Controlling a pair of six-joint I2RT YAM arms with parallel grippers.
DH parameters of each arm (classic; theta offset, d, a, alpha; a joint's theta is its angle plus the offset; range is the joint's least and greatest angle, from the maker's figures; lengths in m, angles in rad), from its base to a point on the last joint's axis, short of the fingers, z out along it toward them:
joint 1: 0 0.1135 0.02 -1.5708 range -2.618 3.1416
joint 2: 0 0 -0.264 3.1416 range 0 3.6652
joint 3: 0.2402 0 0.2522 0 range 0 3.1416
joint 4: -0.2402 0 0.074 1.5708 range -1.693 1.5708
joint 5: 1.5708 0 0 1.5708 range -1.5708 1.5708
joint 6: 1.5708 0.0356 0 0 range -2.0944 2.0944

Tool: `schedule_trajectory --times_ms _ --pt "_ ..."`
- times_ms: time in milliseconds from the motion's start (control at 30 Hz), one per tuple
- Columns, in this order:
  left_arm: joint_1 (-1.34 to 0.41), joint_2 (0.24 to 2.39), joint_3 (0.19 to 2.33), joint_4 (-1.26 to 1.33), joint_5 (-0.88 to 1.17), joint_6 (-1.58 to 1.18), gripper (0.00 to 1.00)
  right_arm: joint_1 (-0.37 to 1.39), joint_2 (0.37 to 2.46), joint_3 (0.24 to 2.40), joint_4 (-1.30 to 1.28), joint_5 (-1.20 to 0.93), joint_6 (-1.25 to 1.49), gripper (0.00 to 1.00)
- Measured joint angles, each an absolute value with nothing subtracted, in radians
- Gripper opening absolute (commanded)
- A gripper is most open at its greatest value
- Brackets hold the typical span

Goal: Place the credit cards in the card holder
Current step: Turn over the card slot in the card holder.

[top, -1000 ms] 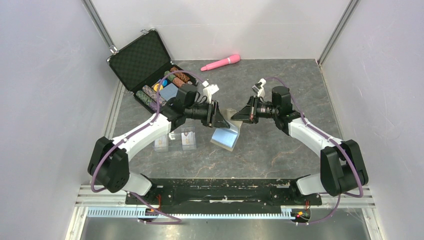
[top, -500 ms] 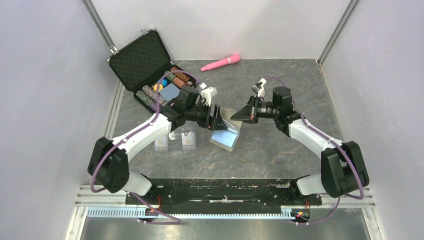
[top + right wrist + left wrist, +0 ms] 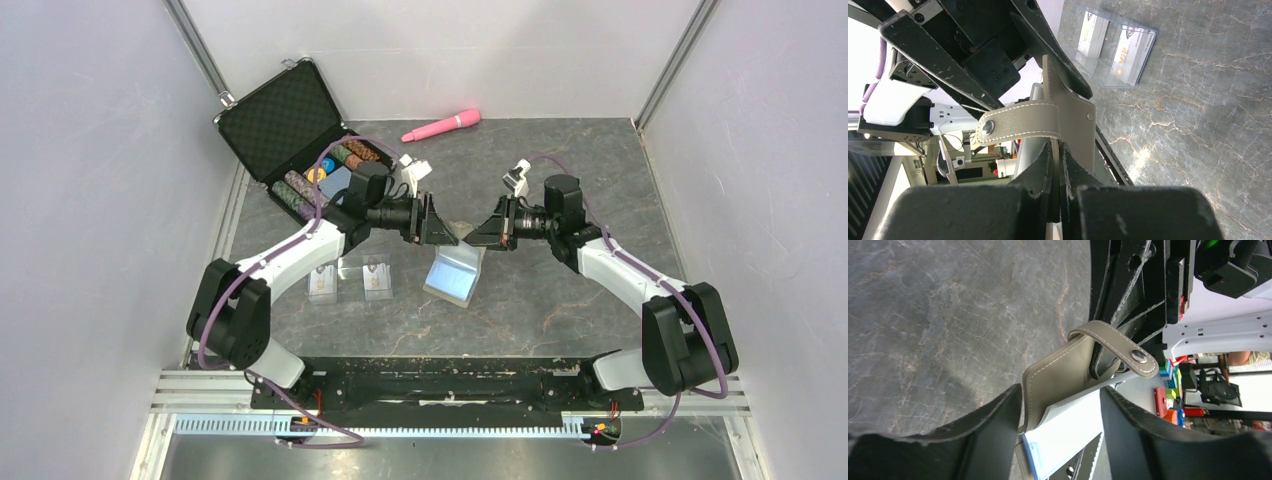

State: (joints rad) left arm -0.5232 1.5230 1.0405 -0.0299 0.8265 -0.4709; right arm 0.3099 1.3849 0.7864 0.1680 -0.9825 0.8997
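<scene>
Currently: holder-opening step, no card loaded yet.
- Card holder [image 3: 452, 272] held over desk [image 3: 560, 300] between both hands, hanging open, blue lining showing from above.
- Right hand [image 3: 1055, 155] pressed together on holder's tan panel, just under snap tab [image 3: 1018, 125].
- Left hand [image 3: 1060, 390] straddles holder's lined end; cannot tell whether fingers press it or stand clear.
- Credit cards [image 3: 377, 277] on desk, left of holder, near, ungrasped.
- Next (judgement): left hand backs off, fetches one card; right hand presents slot; edge-on insertion needs fine alignment.

I see a matt khaki-tan leather-look card holder [image 3: 1058, 375], its 1 shiny metal snap stud [image 3: 1138, 357], a dull grey stone-patterned tabletop [image 3: 948, 315].
</scene>
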Motion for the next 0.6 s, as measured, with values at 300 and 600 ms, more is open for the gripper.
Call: schedule_trajectory --times_ms 300,600 --pt "-0.509 1.537 1.04 -0.012 0.869 -0.495 0.11 0.304 1.388 0.787 0.162 -0.998 0.884 0.22" --pt "-0.501 1.539 1.055 -0.052 0.889 -0.522 0.02 0.287 1.407 0.802 0.139 -0.989 0.807 0.67"
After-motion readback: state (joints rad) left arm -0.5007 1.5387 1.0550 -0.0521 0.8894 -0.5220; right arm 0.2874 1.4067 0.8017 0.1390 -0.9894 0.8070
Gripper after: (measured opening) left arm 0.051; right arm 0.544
